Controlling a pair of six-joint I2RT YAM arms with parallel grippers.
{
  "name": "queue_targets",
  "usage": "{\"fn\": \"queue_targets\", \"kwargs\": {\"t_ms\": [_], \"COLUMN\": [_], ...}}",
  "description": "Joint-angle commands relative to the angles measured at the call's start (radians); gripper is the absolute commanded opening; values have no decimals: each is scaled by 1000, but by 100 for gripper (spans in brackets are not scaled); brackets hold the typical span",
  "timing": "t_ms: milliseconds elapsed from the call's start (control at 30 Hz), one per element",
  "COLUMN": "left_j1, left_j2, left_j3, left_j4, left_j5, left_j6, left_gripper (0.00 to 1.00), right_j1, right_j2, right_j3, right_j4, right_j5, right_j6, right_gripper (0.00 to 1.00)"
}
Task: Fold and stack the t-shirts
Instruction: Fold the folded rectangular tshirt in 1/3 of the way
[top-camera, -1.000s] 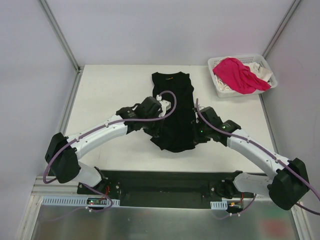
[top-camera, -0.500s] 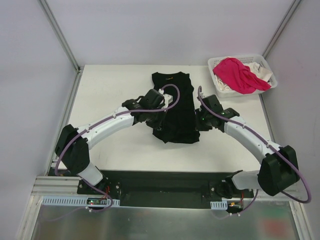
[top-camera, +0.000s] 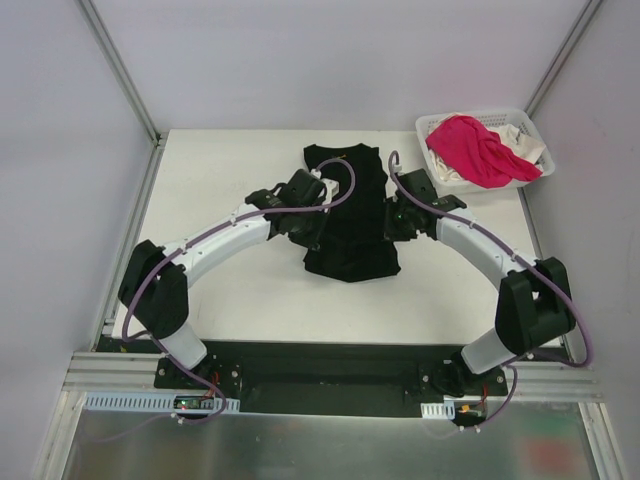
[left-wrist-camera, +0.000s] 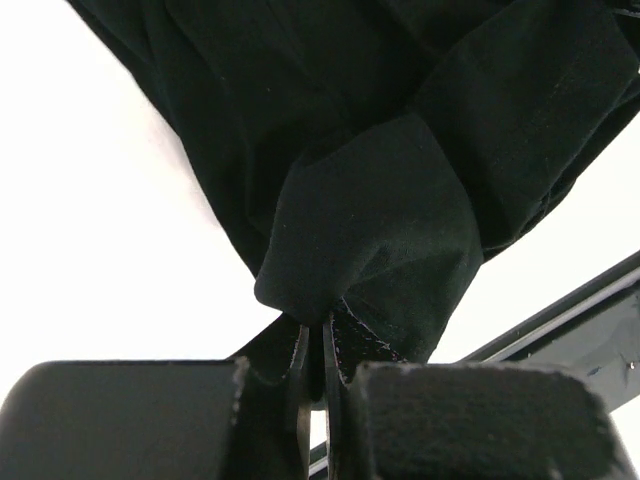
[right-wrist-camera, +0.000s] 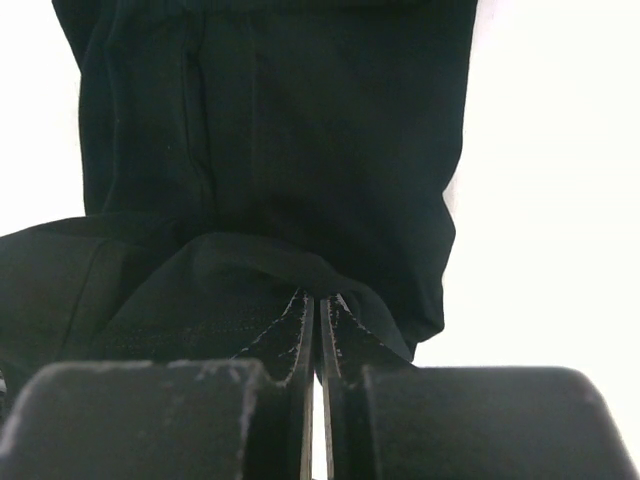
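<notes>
The black shirt (top-camera: 350, 215) fills the middle of the table (top-camera: 210, 170), with the left gripper (left-wrist-camera: 316, 345) and right gripper (right-wrist-camera: 318, 312) pinched onto its sides — both arms arch in and wall off the centre. Bare tabletop lies at the far left, in a strip behind the collar, and in a band between the hem and the black base plate (top-camera: 330, 365). The far right corner is taken by the white basket (top-camera: 448, 184), heaped with the pink shirt (top-camera: 478, 150) and white shirt (top-camera: 527, 142); only a narrow gap parts it from the right arm.

Robot lab test cell, plain white table (top-camera: 220, 170), grey enclosure panels (top-camera: 330, 60), aluminium corner posts (top-camera: 119, 68)
</notes>
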Motion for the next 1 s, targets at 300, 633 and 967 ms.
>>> {"fn": "queue_targets", "kwargs": {"t_ms": [300, 633, 967], "left_j1": [53, 76, 106], "left_j2": [77, 125, 223], "left_j3": [152, 175, 239], "left_j4": [-12, -10, -10], "left_j5": [-23, 2, 31], "left_j6": [36, 38, 30], "left_gripper": [0, 0, 2], "right_j1": [-37, -66, -91], "right_j2": [100, 154, 243], "right_j3": [140, 185, 251], "right_j4": [49, 59, 65], "right_j5": [-26, -48, -80], "right_j6": [-8, -3, 2], "right_gripper": [1, 1, 1]}}
